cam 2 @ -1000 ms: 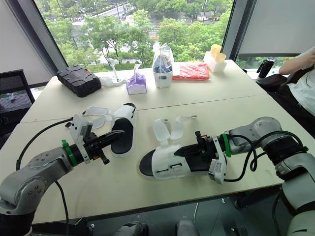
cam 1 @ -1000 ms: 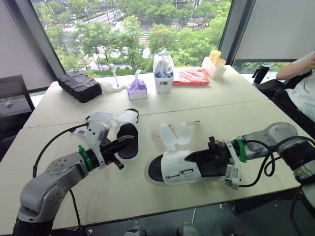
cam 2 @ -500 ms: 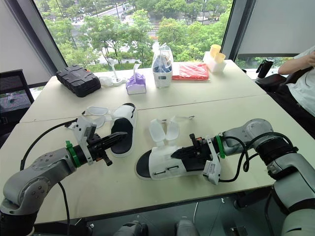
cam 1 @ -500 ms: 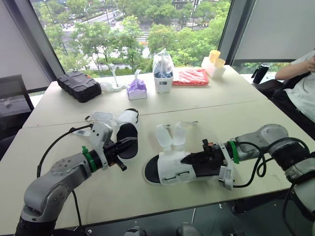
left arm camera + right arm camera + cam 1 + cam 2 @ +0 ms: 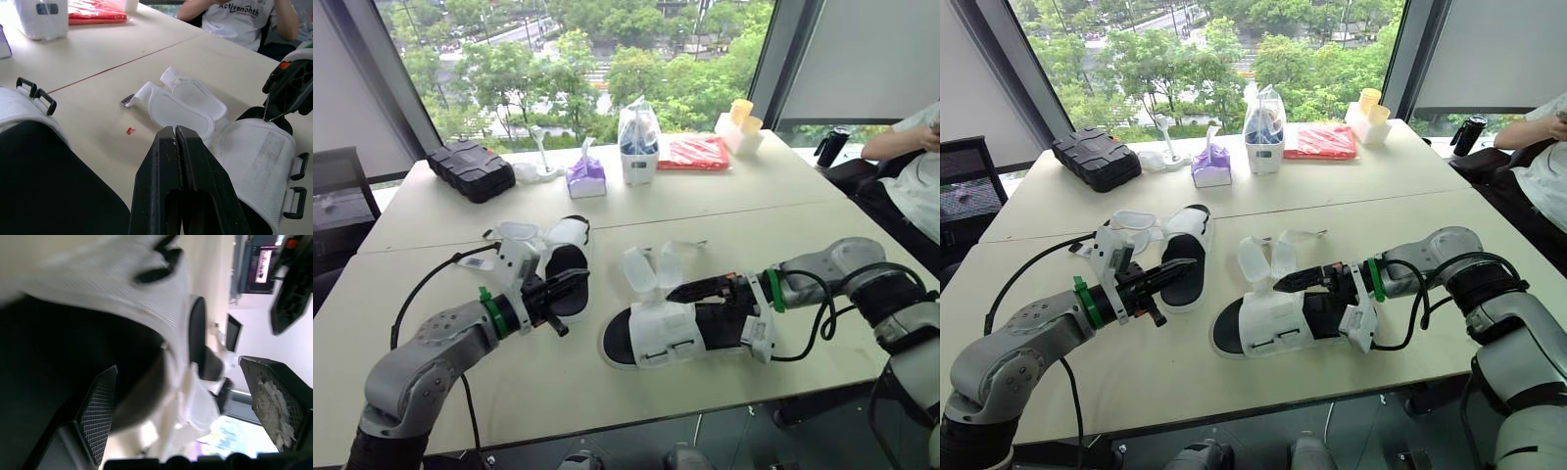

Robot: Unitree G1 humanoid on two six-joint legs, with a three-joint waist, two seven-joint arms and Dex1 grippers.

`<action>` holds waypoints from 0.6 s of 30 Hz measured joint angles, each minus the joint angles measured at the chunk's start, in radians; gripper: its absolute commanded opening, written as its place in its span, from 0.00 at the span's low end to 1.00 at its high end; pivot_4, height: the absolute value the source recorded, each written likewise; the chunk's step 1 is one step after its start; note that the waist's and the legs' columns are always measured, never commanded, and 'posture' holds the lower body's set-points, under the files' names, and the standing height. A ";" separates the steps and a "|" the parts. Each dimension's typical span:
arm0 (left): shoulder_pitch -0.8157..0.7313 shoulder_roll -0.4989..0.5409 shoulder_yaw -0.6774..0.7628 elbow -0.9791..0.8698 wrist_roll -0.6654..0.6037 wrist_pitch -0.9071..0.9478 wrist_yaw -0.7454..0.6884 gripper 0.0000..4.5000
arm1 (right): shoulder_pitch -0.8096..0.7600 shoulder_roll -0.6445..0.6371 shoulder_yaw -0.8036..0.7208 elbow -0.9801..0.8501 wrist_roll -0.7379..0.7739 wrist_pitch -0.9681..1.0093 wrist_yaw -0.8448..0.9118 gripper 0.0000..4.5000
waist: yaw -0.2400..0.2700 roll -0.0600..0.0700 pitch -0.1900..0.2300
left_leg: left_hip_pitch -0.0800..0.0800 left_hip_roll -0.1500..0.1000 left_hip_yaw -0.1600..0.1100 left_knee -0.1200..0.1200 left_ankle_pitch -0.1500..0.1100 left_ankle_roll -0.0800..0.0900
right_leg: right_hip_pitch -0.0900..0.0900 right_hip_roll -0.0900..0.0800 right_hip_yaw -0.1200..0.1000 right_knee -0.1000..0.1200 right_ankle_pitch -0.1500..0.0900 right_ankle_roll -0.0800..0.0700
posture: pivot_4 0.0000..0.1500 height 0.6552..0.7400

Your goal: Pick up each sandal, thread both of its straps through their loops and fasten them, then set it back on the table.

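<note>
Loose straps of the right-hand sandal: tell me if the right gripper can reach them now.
Probably yes. The right gripper is open at that sandal, and the straps lie spread on the table just beyond, nothing covering them.

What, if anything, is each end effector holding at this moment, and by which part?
Nothing is held. The left end effector is shut empty beside the left-hand sandal; the right end effector is open over the right-hand sandal, not clamped on it.

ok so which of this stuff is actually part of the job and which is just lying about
Job: left sandal, right sandal, both with straps undone.
Lying about: black case, purple tissue box, plastic bag, red packet, yellow cups.
</note>
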 measured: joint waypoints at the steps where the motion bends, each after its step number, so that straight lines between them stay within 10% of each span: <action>1: 0.008 0.010 -0.004 -0.002 0.003 0.000 -0.008 0.00 | 0.001 -0.005 0.002 0.009 0.023 -0.009 0.024 0.98 | -0.001 0.000 0.000 | 0.000 0.000 0.000 0.000 0.000 0.000 | 0.000 0.000 0.000 0.000 0.000 0.000 | 1.00 1.00; 9: 0.052 0.085 -0.015 -0.006 0.050 -0.030 -0.092 0.00 | 0.001 -0.087 0.046 0.111 0.383 -0.013 0.313 0.98 | -0.004 -0.001 0.001 | 0.003 0.001 0.001 0.000 -0.002 0.003 | 0.003 0.000 0.001 0.000 -0.001 -0.002 | 1.00 1.00; 13: 0.088 0.140 -0.071 0.042 0.119 -0.122 -0.233 0.00 | 0.135 -0.180 0.090 -0.049 0.976 0.411 0.862 0.98 | 0.003 -0.001 0.001 | 0.006 0.002 0.001 -0.001 -0.003 0.005 | 0.007 -0.002 0.000 -0.003 -0.002 -0.003 | 1.00 1.00; 18: 0.086 0.143 -0.220 0.115 0.223 -0.238 -0.379 0.00 | 0.277 -0.207 -0.025 -0.269 1.327 0.905 1.193 0.98 | 0.008 -0.001 0.001 | 0.009 0.002 0.001 0.000 -0.006 0.009 | 0.013 -0.004 0.000 -0.009 -0.001 -0.003 | 1.00 1.00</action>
